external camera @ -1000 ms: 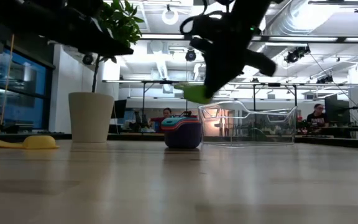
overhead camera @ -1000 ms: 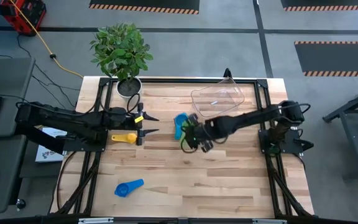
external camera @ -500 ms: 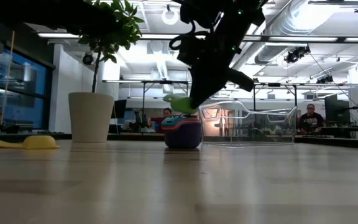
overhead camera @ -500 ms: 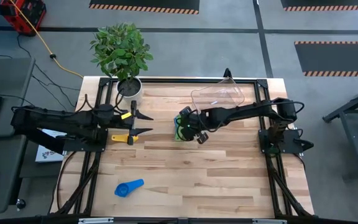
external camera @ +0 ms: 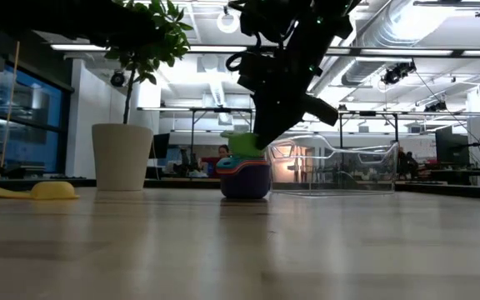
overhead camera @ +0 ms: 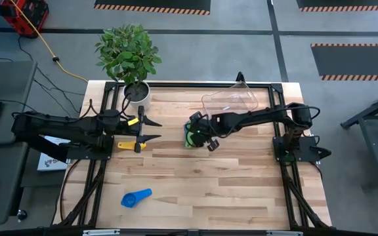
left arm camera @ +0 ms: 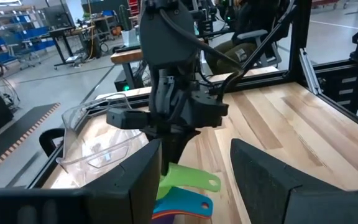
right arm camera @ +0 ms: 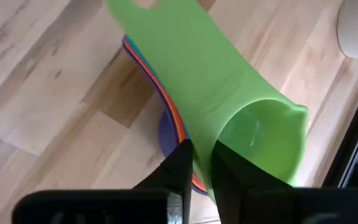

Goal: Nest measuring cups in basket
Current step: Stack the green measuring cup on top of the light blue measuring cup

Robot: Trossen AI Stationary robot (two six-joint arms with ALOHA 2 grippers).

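A stack of nested measuring cups (external camera: pixel 244 177) stands mid-table, just left of the clear basket (overhead camera: pixel 231 101). A green cup (right arm camera: pixel 229 99) sits on top of the stack (overhead camera: pixel 189 137). My right gripper (overhead camera: pixel 195 133) reaches slanting down from the right and is shut on that cup. A yellow cup (overhead camera: pixel 128 145) lies on the table under my left gripper (overhead camera: pixel 153 129), which hangs open above the table's left part and touches nothing. A blue cup (overhead camera: pixel 136 197) lies alone near the front left. My right gripper pinches the green cup's bowl wall (right arm camera: pixel 202 149) close to where the handle joins it. One finger (right arm camera: pixel 232 171) is inside the bowl and one is outside. The fingers slant down from the table's right. The bowl sits in the stack's top cup, its handle (right arm camera: pixel 166 43) lying over the other handles.
A white plant pot (overhead camera: pixel 136 92) with a leafy plant stands at the far left corner. The basket holds no cups that I can see. Bare wood lies in front of the stack and to its near right (overhead camera: pixel 241 183).
My right gripper has carried the green cup toward the table's left and down. The cup hung tilted beside the stack and now sits level in its top. My left gripper has drawn back toward the left edge and risen a little.
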